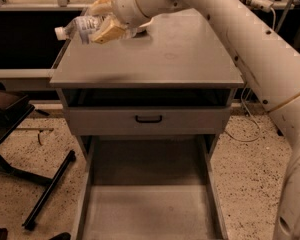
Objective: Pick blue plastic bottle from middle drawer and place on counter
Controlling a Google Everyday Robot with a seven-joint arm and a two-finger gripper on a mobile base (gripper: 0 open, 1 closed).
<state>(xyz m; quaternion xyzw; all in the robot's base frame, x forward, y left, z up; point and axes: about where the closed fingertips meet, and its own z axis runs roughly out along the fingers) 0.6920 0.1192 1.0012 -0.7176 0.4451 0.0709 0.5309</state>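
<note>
Blue plastic bottle (pixel 81 26) is out of the drawer and up top, folks, at the 11 o'clock corner of the counter (pixel 160 59).

We start with the big white arm (pixel 250 44). It sweeps in from 3 o'clock and reaches right across the grey top, which puts its load at the far-left corner.

The counter has plenty of bare grey surface around 6 o'clock, so we judge there is room to set the bottle down further in from the edge.

Below, at 6 o'clock of the view, the middle drawer (pixel 150 209) is pulled fully out with its floor bare, which fits a pick already made. Above it sits a closed drawer front (pixel 148 119) with a black handle.

The gripper (pixel 94 23) has its tan fingers (pixel 110 30) clamped around the bottle's body. The bottle lies sideways with its white cap (pixel 60 32) pointing to 9 o'clock, poking past the counter's left edge. It is held clear of the surface.

The label is pale and bluish, and we can read no brand or lettering on it.
</note>
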